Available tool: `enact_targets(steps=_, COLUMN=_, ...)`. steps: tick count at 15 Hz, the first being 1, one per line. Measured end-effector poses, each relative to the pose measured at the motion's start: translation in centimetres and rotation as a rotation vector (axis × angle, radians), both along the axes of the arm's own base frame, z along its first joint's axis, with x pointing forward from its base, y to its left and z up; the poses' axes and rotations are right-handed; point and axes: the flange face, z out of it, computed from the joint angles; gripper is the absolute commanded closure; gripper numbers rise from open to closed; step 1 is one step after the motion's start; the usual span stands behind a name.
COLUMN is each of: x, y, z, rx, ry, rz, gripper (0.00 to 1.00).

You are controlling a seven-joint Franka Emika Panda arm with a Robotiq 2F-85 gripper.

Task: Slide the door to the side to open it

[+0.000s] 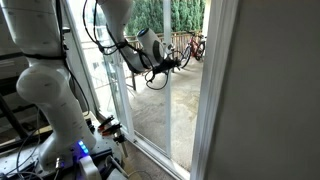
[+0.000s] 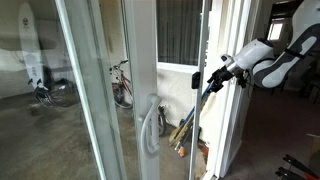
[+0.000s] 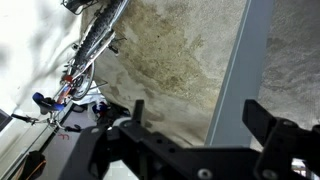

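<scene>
The door is a tall clear glass panel in a slim white frame. Its upright frame edge shows in both exterior views (image 1: 166, 105) (image 2: 207, 125) and as a pale bar in the wrist view (image 3: 234, 75). My gripper (image 1: 160, 55) (image 2: 213, 76) is at about mid-height on that edge. In the wrist view my gripper (image 3: 198, 106) is open, its two black fingers on either side of the frame bar. I cannot tell whether a finger touches the bar.
A second white frame with a curved handle (image 2: 150, 125) stands beside the door. The thick white outer jamb (image 1: 215, 90) is close by. Bicycles (image 1: 192, 48) (image 2: 121, 82) (image 3: 85, 60) stand outside on concrete. The robot base and cables (image 1: 95, 135) are by the door's foot.
</scene>
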Motion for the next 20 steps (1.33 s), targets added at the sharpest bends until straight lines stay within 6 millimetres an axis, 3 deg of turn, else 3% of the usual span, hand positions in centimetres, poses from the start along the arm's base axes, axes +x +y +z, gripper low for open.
enact_targets(steps=7, x=1.1, y=5.1, z=1.5, rx=0.035, ry=-0.036, rz=0.078, gripper=0.00)
enact_targets(steps=20, x=-1.2, y=9.2, z=1.9, rx=0.074, ry=-0.025, rz=0.117, gripper=0.00)
